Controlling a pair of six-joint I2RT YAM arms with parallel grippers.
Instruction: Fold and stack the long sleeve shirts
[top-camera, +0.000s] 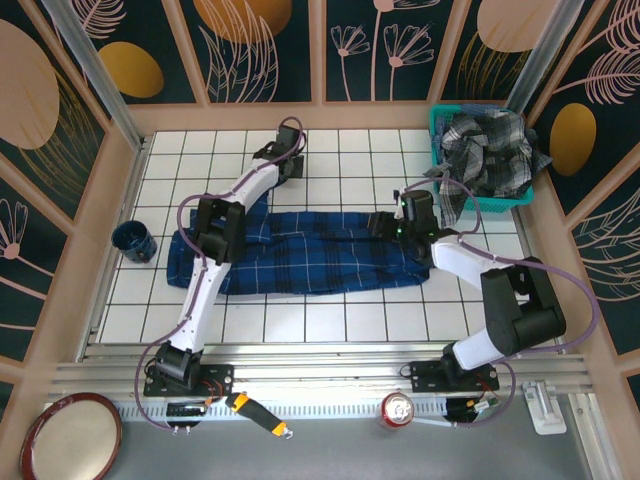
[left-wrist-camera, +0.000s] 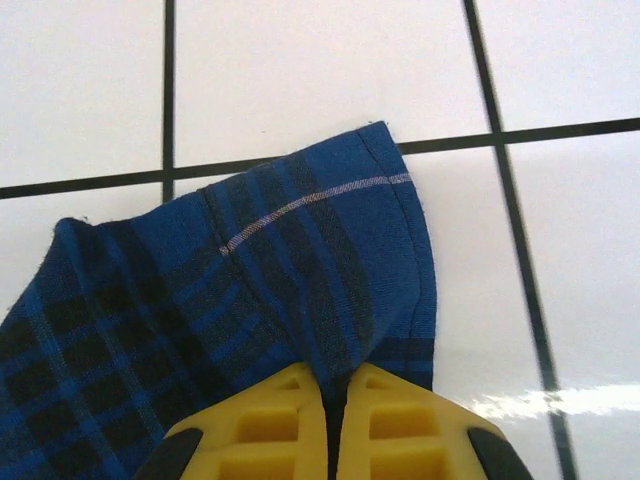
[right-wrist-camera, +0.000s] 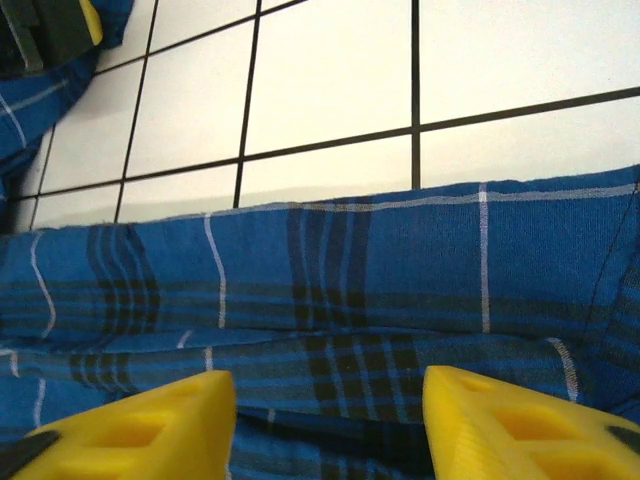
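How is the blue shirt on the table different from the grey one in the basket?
The blue shirt lies stretched flat on the tiled table; the grey shirt is bunched up in the teal basket. The blue shirt has black bands and thin white lines; the grey shirt is black-and-white checked. Both are plaid.

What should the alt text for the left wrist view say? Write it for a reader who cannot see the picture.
The left gripper, its yellow fingers pressed together at the bottom of the picture, is shut on a fold of the blue plaid shirt. The shirt's hemmed corner lies spread above the fingers on a white tiled table with dark lines.
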